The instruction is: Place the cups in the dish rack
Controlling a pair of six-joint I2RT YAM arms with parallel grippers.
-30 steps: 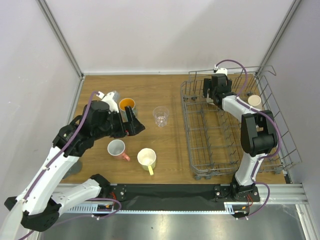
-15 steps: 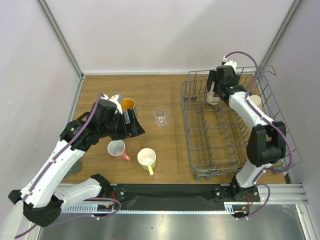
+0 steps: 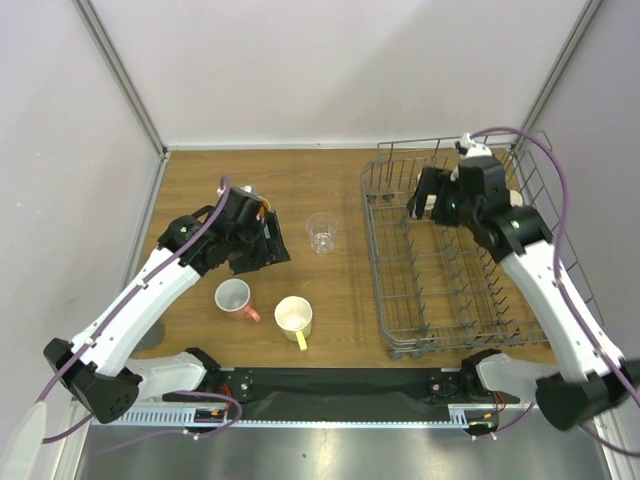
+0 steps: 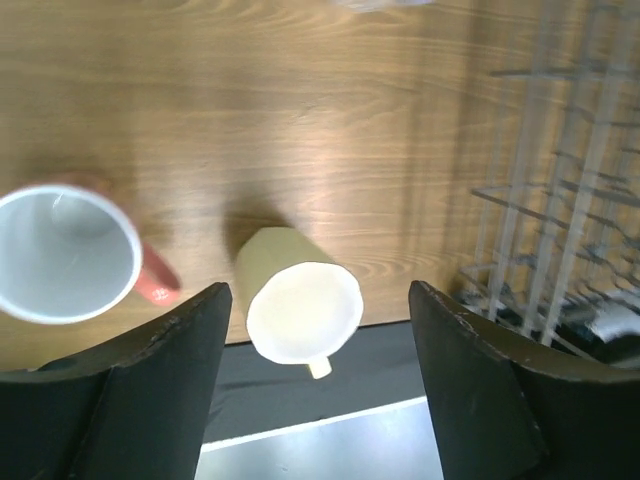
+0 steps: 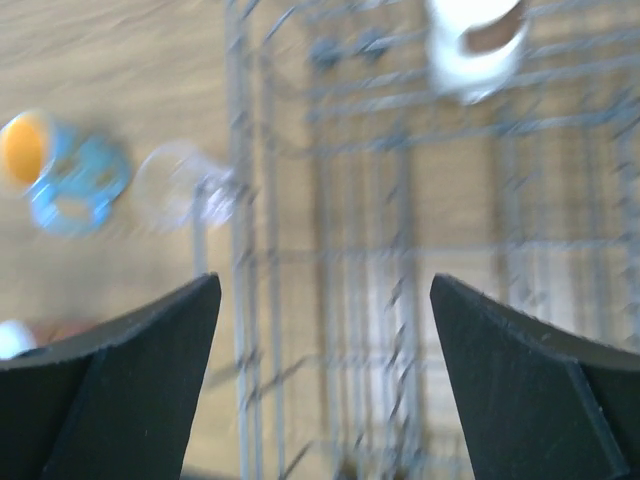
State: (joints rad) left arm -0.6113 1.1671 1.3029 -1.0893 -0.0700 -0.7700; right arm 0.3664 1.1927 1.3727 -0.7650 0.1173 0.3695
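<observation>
Landmark = dish rack (image 3: pixel 372 262), grey wire, on the right side of the wood table (image 3: pixel 300 175).

- Nearest: yellow-cream mug (image 3: pixel 294 316), upright on the table, L of the rack's near-L corner, handle twd the near edge.
- Pink mug (image 3: pixel 233 297), upright, white inside, farther L of the rack than the yellow one. Beside it, not touching.
- L gripper (image 4: pixel 318 300) is in the air L of the rack, above the mug group. Fingers (image 4: pixel 150 400) well apart, nothing btwn them. Wrist cam looks down thru the gap at the yellow-cream mug.
- Clear glass (image 3: pixel 321 233), upright, near the rack's L wall, about mid-length, not touching.
- Blue mug w/ orange inside (image 5: pixel 60 170), L of the glass as seen from the rack. Blurred, pose can't tell.
- R gripper (image 5: pixel 325 285) is over the rack's far-L part. Fingers wide apart, empty.
- Pale beige cup (image 5: pixel 475 40) inside the rack, at the far end. Blurry, can't tell which way it sits.
- All other cups seen are on the table, outside the rack, except another pale cup in the rack's far-R part.
</observation>
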